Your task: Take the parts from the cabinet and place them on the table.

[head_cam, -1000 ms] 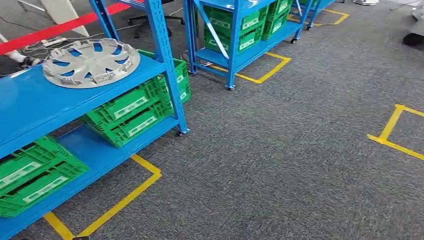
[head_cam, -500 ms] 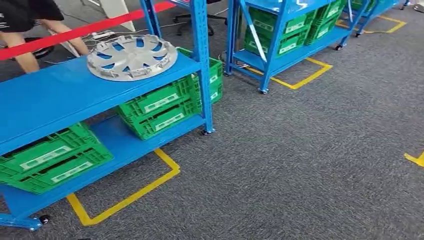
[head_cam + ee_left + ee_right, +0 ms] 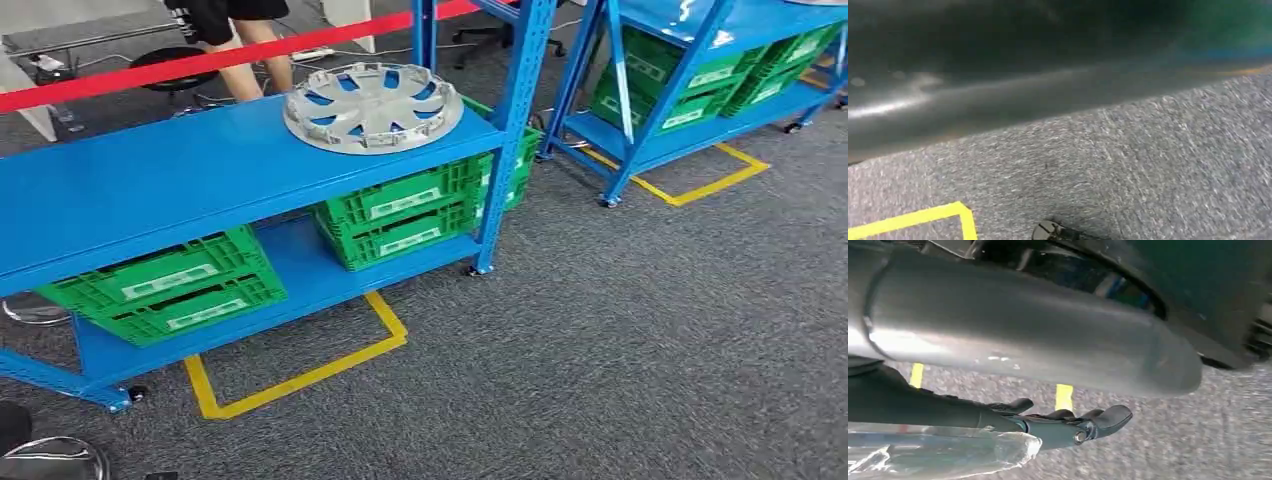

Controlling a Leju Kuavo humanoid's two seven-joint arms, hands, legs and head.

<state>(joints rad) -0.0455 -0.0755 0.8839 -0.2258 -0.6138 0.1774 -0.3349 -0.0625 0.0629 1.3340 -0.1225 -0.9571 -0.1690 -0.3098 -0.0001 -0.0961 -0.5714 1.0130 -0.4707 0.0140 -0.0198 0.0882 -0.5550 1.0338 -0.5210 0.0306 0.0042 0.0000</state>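
Left wrist view blurred — in the head view, the person (image 3: 235, 30) behind the rack (image 3: 200, 170) is cut off above the legs.

Head view light: bright, even, from above; soft shadow under the blue shelf (image 3: 180, 180) onto the green crates (image 3: 170, 285).
Head view sharpness: fairly crisp, the wheel cover (image 3: 372, 106) clear; slight softness toward the edges.
Left wrist view: dim upper half, heavy motion smear across the grey carpet (image 3: 1148, 165); yellow tape (image 3: 918, 220) legible.
Right wrist view: blurred, pale glare along a silver surface; right hand (image 3: 1068, 427) dark, soft-edged.
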